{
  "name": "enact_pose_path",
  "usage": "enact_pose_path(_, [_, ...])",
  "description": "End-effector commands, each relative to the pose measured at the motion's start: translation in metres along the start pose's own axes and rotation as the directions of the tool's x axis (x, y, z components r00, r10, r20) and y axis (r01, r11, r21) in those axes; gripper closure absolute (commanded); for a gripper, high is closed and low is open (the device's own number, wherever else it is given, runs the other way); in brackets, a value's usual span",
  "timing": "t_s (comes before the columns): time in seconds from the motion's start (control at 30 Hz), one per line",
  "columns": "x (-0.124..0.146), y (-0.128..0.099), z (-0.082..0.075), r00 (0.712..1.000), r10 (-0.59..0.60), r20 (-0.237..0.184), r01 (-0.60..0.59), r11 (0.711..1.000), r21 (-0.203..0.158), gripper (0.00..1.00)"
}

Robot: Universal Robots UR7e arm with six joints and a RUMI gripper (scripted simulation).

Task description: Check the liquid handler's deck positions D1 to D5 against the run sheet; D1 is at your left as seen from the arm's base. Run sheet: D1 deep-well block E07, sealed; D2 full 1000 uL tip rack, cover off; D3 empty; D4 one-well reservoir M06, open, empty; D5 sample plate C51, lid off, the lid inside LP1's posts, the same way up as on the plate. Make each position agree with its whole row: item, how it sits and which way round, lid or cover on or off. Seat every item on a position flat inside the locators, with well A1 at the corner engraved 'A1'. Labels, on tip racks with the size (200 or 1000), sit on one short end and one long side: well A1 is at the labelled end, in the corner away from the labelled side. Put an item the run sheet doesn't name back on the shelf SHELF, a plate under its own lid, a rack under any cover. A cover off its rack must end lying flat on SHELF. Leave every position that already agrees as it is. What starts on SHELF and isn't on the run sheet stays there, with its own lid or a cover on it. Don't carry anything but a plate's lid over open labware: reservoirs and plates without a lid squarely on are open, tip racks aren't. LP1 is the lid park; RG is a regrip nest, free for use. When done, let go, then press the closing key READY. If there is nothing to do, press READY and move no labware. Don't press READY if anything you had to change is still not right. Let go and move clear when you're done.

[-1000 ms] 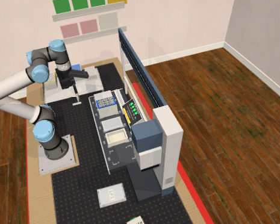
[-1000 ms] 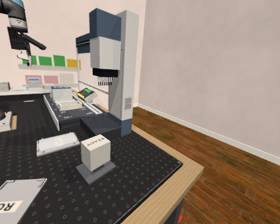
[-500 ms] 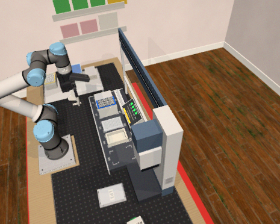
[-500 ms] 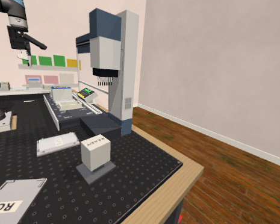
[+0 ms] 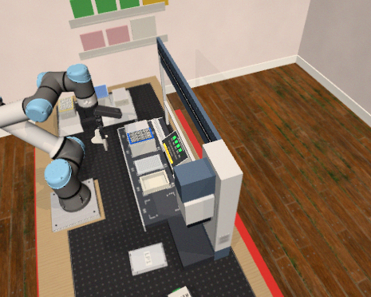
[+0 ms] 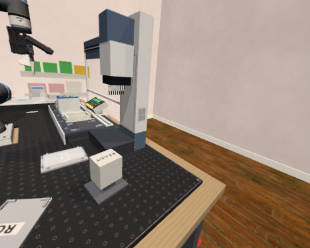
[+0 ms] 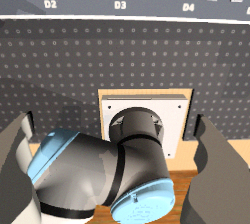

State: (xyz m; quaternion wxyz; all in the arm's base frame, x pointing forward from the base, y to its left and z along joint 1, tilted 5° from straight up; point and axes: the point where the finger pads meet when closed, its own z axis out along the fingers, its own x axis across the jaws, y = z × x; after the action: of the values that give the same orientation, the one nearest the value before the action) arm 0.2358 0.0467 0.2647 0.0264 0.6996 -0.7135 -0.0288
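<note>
I have the gripper [image 5: 100, 140] hanging high above the counter [image 5: 107, 235], at about 9 o'clock from the deck [image 5: 140, 203] in the top view. Its jaws are spread wide with nothing between them. On the wrist camera I look straight down past both fingers at the arm's base plate [image 7: 178, 102]. On the deck sit a blue-rimmed rack [image 5: 139, 135], a plate [image 5: 148, 164] and a reservoir [image 5: 155, 181], in a row. LP1 [image 5: 148, 258] lies at 6 o'clock.
</note>
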Motion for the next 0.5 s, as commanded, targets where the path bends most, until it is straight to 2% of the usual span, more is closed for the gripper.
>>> enact_pose_path(0.0, [0.008,0.000,0.002,1.000,-0.015,0.009,0.015,1.000,-0.001,0.18])
enact_pose_path(0.1, [0.008,0.000,0.002,1.000,-0.015,0.009,0.015,1.000,-0.001,0.18])
enact_pose_path(0.3, [0.006,-0.031,0.000,1.000,-0.017,0.007,0.017,1.000,0.002,0.18])
enact_pose_path(0.37, [0.006,-0.031,0.000,1.000,-0.017,0.007,0.017,1.000,0.002,0.18])
enact_pose_path(0.47, [0.006,-0.046,0.000,1.000,-0.017,0.007,0.017,1.000,0.002,0.18])
